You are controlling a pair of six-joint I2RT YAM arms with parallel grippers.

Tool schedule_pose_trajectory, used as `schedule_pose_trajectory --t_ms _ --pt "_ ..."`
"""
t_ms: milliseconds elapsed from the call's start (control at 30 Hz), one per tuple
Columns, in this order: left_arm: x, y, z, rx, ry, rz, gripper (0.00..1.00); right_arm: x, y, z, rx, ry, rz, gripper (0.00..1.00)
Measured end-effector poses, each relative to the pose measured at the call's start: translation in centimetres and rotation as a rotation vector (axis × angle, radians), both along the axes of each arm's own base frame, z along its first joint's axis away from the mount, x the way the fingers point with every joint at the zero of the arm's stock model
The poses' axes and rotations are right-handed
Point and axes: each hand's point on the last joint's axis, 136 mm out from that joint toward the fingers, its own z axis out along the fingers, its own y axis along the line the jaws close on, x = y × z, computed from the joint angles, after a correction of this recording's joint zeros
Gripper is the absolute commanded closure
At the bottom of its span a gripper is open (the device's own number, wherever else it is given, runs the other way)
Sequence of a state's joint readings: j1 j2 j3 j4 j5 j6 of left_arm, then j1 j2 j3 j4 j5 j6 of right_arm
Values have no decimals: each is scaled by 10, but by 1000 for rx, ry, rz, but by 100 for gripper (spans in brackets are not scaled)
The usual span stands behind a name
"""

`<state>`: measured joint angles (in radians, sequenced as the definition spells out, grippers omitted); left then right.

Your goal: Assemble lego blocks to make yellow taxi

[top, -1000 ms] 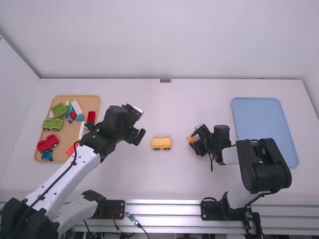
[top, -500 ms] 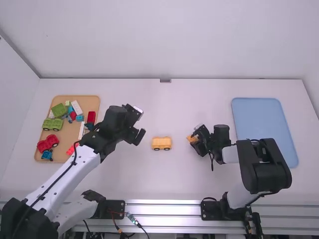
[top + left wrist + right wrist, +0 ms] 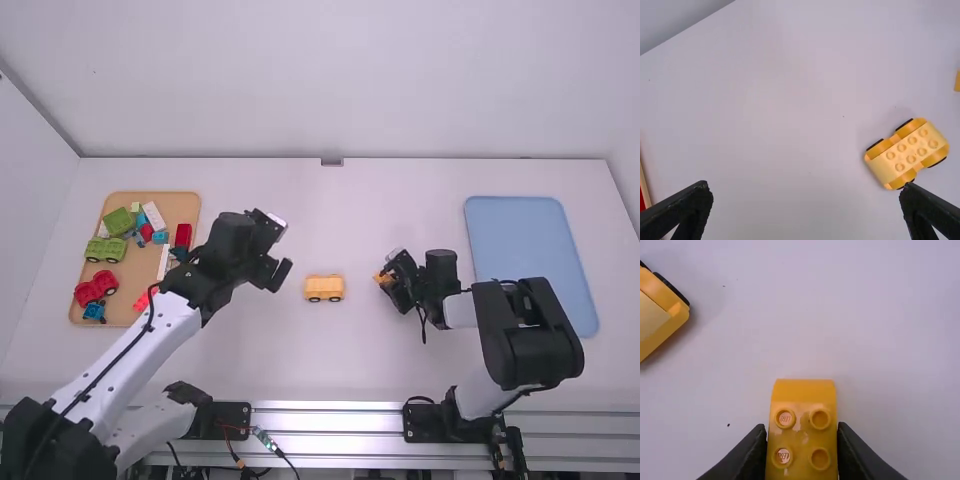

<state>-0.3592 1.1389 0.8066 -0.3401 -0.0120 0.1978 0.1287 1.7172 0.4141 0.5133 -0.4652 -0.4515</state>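
While we look over the white table (image 3: pixel 330 370), our landmark is the yellow wheeled base (image 3: pixel 324 289), standing on its wheels with its studs up. We see the blue tray (image 3: pixel 518 240) well to its right, and the tan tray (image 3: pixel 132 315) well to its left. In that tan tray, also left of our landmark, we find the green wheeled base (image 3: pixel 105 250), the red wheeled base (image 3: pixel 95 288) and smaller loose bricks. We have the left gripper (image 3: pixel 280 249) just left of our landmark and a little farther from the arms' bases, its fingers wide apart with nothing between them. To our landmark's right, the right gripper (image 3: pixel 386 281) has its fingers closed on both sides of the studded yellow brick (image 3: pixel 802 435), our smallest piece here
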Motion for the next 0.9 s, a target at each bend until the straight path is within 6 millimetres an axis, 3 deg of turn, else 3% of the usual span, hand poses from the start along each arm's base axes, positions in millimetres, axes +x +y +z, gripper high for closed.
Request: schedule_pose_trajectory --t_ms 167,233,300,500,900 --pt "0 0 0 1 2 0 1 0 -1 0 0 2 -2 65" --pt "0 0 0 1 3 0 1 0 -1 0 0 3 -2 55" --pt "0 0 0 1 3 0 1 -1 0 0 -2 1 2 54" --pt "-2 1 -2 4 10 0 1 -1 2 0 -1 1 6 68" --pt "-2 1 -2 5 13 0 1 0 2 0 0 -2 5 73"
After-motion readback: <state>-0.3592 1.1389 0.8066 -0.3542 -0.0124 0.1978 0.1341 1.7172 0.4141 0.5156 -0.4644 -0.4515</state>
